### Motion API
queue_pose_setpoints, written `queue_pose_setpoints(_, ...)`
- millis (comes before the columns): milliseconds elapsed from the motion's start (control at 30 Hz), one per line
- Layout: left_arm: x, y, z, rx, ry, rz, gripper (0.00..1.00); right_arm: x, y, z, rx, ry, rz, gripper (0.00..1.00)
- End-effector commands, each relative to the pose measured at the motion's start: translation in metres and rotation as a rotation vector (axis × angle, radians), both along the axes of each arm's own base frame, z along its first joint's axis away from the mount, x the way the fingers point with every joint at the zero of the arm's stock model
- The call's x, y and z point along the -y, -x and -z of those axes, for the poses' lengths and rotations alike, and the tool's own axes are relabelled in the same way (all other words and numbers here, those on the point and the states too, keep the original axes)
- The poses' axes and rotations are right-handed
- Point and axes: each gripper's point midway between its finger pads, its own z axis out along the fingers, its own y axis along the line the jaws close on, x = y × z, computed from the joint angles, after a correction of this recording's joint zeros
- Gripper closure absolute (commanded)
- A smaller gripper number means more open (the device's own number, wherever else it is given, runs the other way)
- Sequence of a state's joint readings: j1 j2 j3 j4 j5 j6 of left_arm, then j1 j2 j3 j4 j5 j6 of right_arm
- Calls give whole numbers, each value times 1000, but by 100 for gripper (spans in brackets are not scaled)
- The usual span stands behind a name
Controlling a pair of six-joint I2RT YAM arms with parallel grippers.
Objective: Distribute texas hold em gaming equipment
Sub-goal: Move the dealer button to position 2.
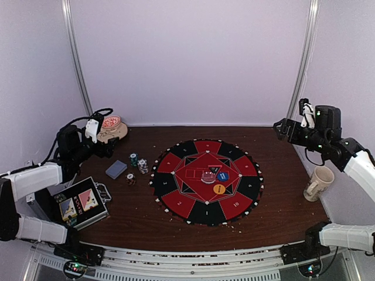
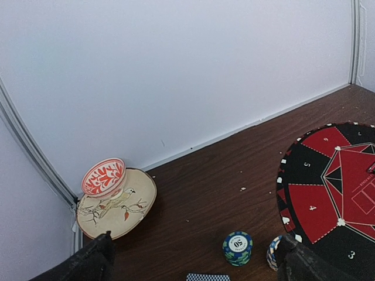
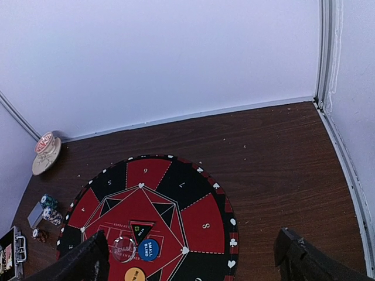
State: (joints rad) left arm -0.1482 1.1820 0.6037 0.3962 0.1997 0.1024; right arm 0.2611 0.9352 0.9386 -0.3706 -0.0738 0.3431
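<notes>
- Left hand [image 1: 110, 148] hovers over the far-left part of the desk [image 1: 275, 199], jaws spread wide with nothing between them.
- Right hand [image 1: 282, 129] hangs high at the far right, also wide open and empty.
- Teal chip stack [image 1: 133, 158], white striped stack [image 1: 142, 165], red stack [image 1: 130, 179] and card deck [image 1: 116, 170] sit clustered just left of the round red-black mat [image 1: 176, 202].
- Blue button [image 1: 222, 176] and orange button [image 1: 219, 189] lie near the mat's centre.
- Beige mug [image 1: 318, 182] stands at the right edge.
- Metal case [image 1: 79, 205] is at near left.
</notes>
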Motion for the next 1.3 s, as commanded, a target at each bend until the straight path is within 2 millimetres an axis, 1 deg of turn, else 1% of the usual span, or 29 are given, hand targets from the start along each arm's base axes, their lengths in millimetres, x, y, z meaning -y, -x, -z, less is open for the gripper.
queue_pose_setpoints(0, 3, -3, -8, 42, 16, 6, 2, -7, -3, -2, 10, 56, 11, 0)
queue_pose_setpoints(167, 5, -3, -9, 42, 18, 15, 2, -22, -6, 12, -34, 145, 22, 0)
queue_pose_setpoints(300, 6, -3, -7, 37, 16, 22, 2, -41, -7, 22, -62, 250, 24, 0)
queue_pose_setpoints(333, 6, -3, -6, 36, 16, 22, 2, -47, -9, 27, -74, 279, 23, 0)
queue_pose_setpoints(400, 7, -4, -6, 35, 17, 25, 2, -58, -9, 29, -75, 314, 15, 0)
queue_pose_setpoints(567, 9, -3, -4, 33, 15, 37, 2, -94, -17, 48, -97, 370, -63, 0)
queue_pose_setpoints(767, 16, 3, -3, 43, 19, 89, 2, -145, -38, 84, -141, 452, -153, 0)
queue_pose_setpoints(800, 20, 5, -3, 46, 22, 111, 2, -155, -42, 87, -135, 455, -164, 0)
queue_pose_setpoints(833, 21, 6, -3, 48, 23, 121, 2, -163, -44, 97, -147, 471, -177, 0)
queue_pose_setpoints(933, 28, 10, -1, 54, 26, 166, 2, -194, -52, 108, -137, 482, -236, 0)
queue_pose_setpoints(1033, 33, 14, 1, 58, 28, 199, 2, -222, -51, 124, -165, 468, -330, 0)
queue_pose_setpoints(1100, 35, 16, 1, 68, 28, 217, 2, -239, -48, 142, -209, 443, -403, 0)
queue_pose_setpoints(1167, 38, 19, 0, 80, 28, 236, 2, -249, -44, 162, -251, 426, -445, 0)
queue_pose_setpoints(1200, 39, 21, 0, 85, 30, 246, 2, -253, -42, 175, -274, 423, -461, 0)
queue_pose_setpoints(1267, 42, 25, -2, 99, 32, 268, 2, -258, -42, 192, -303, 414, -476, 1)
